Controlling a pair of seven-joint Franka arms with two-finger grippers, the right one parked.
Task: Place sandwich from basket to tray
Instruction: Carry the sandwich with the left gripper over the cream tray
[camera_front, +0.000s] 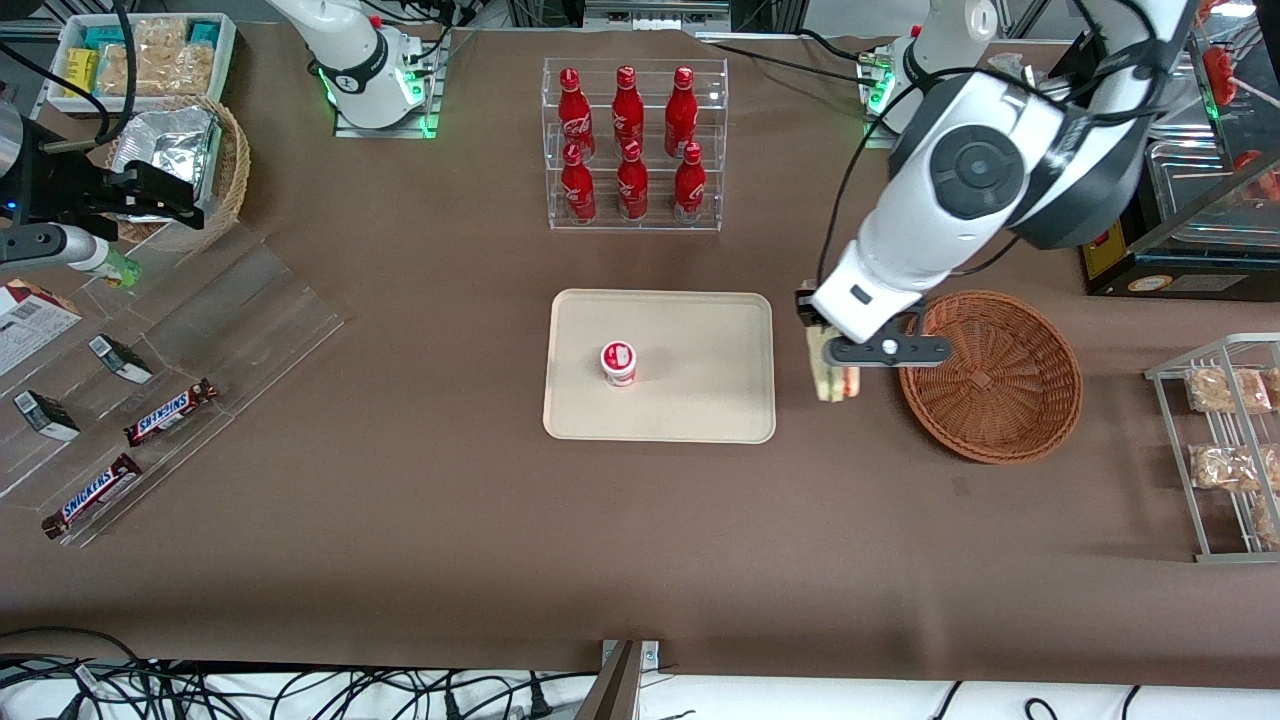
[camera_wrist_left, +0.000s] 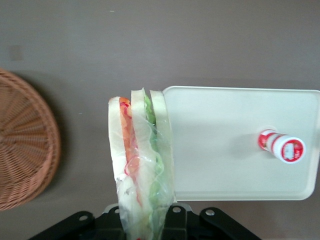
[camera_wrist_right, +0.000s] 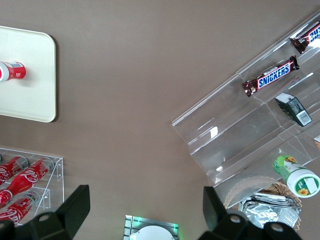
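From the wrist camera I have the sandwich (camera_wrist_left: 141, 165) closest to me: a clear-wrapped wedge, three white bread slices with red filling in one gap and green in the other, its end clamped in the gripper (camera_wrist_left: 145, 220), whose fingers are closed narrowly on it. The long side of the wedge covers the edge of the cream tray (camera_wrist_left: 220, 165) in this view; the whole wedge hangs over bare brown table (camera_wrist_left: 150, 45). A small red-and-white cup (camera_wrist_left: 282, 146) stands on the tray, well apart from the sandwich. The reddish-brown wicker basket (camera_wrist_left: 25, 145) lies off to one side, apart from the sandwich.

In the front view, just right of centre, the gripper (camera_front: 838, 368) holds the sandwich (camera_front: 828, 375) in the gap between the tray (camera_front: 700, 400) and the basket (camera_front: 990, 375), just beside the tray's edge. The basket has nothing in it. The cup (camera_front: 619, 362) sits near the tray's middle.

Nearer the front camera, at lower left of the frame, two Snickers bars (camera_front: 170, 412) lie on a clear acrylic stand (camera_front: 250, 300). At right, a wire rack (camera_front: 1215, 450) carries bagged beige snacks. Farther up the frame, six red Coca-Cola bottles (camera_front: 628, 145) stand in a clear rack, and at upper left a paler wicker basket (camera_front: 232, 165) holds a foil packet.
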